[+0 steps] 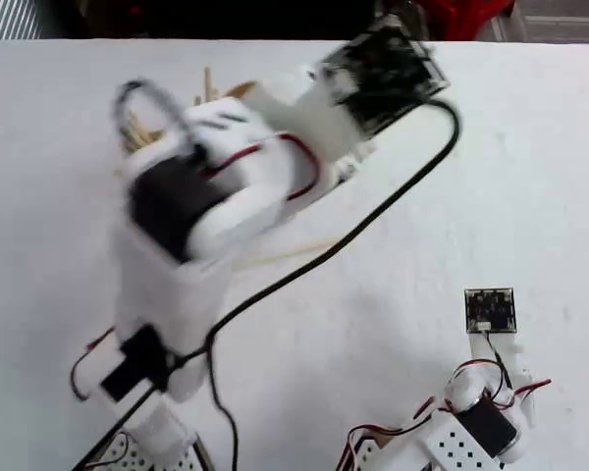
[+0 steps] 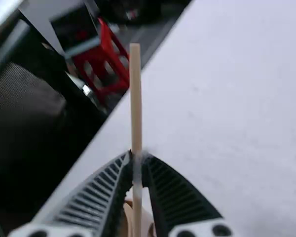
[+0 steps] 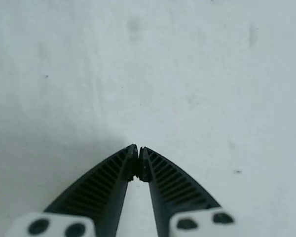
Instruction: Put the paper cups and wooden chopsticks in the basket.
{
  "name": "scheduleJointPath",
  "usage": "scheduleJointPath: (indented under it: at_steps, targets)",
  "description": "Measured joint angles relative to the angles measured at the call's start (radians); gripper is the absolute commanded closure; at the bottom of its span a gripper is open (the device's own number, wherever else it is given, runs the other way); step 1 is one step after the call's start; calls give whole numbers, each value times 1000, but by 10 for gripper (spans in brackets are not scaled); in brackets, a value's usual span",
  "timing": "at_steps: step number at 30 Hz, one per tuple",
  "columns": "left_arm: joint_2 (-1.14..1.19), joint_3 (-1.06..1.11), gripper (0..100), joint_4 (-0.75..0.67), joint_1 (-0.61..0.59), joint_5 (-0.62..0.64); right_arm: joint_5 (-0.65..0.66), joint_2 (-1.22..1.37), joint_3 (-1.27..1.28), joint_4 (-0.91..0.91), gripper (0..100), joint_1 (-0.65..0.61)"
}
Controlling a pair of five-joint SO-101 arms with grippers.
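Note:
My left gripper is shut on a wooden chopstick, which sticks straight out past the fingertips toward the table's far edge. In the high view the left arm is raised over the left half of the white table and hides what lies under it. Tan stick ends poke out behind the arm near the far edge. Another chopstick lies flat on the table beside the arm. My right gripper is shut with nothing in it, just above bare table.
The right arm sits folded at the near right corner. A black cable loops from the left arm across the middle of the table. Beyond the far edge stand a red chair and dark furniture.

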Motion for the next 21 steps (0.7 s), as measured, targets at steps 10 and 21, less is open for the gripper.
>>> scheduleJointPath:
  at_steps: [10,21]
  targets:
    - [-342,-5,978,-146,-190,49,0,0,0,0,981,0]
    - [-434,-5,977,46,-281,127,0,0,0,0,981,0]
